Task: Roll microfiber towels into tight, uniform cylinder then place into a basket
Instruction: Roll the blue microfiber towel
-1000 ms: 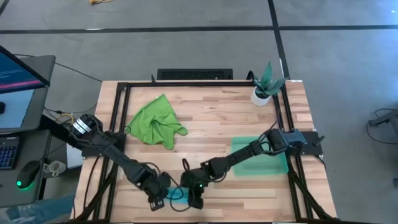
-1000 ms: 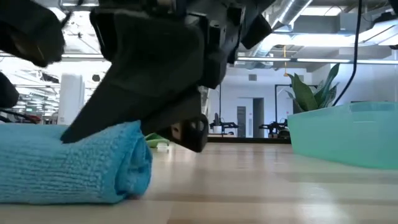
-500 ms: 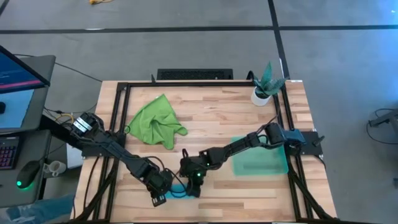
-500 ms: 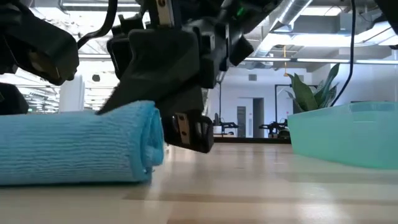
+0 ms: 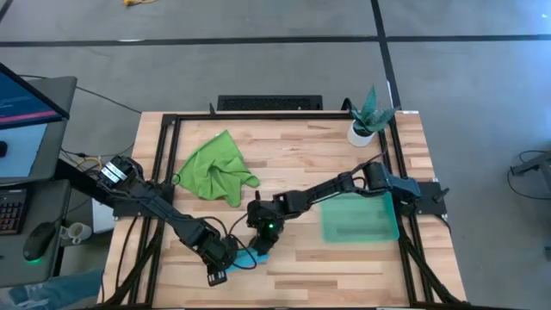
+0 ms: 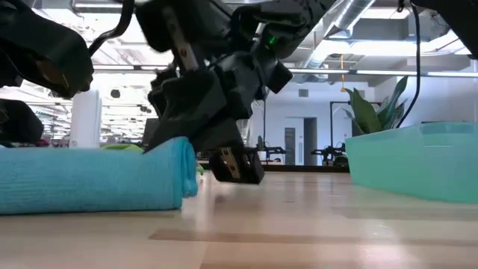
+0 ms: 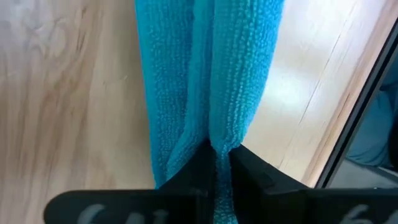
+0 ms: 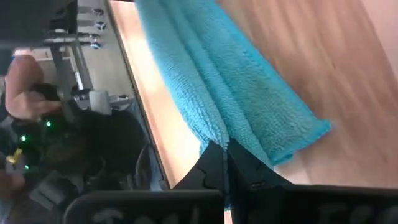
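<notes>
Your tabletop (image 5: 301, 159) is pale wood planks inside a black frame, standing on grey floor; the low view looks across it into a bright hall with exposed ducts. A potted plant (image 5: 368, 116) stands at the far right corner, with the teal basket (image 5: 360, 220) nearer on the right side. The green towel (image 5: 213, 168) lies crumpled toward the far left. The blue towel (image 6: 93, 179) lies rolled near the front edge. Your left gripper (image 7: 214, 171) has its jaws closed on a fold of it. Your right gripper (image 8: 225, 163) pinches the roll's other end, jaws likewise clamped on the cloth.
</notes>
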`<state>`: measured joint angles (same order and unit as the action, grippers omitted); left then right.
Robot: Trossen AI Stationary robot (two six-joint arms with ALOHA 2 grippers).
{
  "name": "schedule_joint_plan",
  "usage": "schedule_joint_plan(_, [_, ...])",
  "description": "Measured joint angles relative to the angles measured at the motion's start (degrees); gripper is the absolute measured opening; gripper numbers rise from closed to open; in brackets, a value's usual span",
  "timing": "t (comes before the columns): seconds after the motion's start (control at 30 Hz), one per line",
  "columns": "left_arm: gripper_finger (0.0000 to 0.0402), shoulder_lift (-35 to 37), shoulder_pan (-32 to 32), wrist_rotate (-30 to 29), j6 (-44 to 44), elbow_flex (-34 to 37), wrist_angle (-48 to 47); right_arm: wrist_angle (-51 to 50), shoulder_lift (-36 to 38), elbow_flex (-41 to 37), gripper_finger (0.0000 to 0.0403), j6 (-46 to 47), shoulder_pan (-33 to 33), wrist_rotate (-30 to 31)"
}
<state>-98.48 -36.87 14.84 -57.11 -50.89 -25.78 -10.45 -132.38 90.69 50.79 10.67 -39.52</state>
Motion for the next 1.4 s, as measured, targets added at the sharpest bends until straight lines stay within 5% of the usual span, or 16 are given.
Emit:
schedule_joint_plan(0.47, [0.0023,0.0,-0.1,-0.2,5.4,0.2,0.3,-0.7,-1.7,0.2,0.0012,6.9,0.0,7.2])
schedule_joint_plan(1.07, [0.0136,1.2,-0.2,-0.3,13.4,0.2,1.0,-0.9,-1.7,0.1,0.0016,10.5,1.0,11.1])
schedule_joint_plan(1.4, [0.0121,14.2,-3.1,-12.3,10.0,0.5,-7.7,-0.9,-1.7,0.1,0.0016,10.9,1.0,11.4])
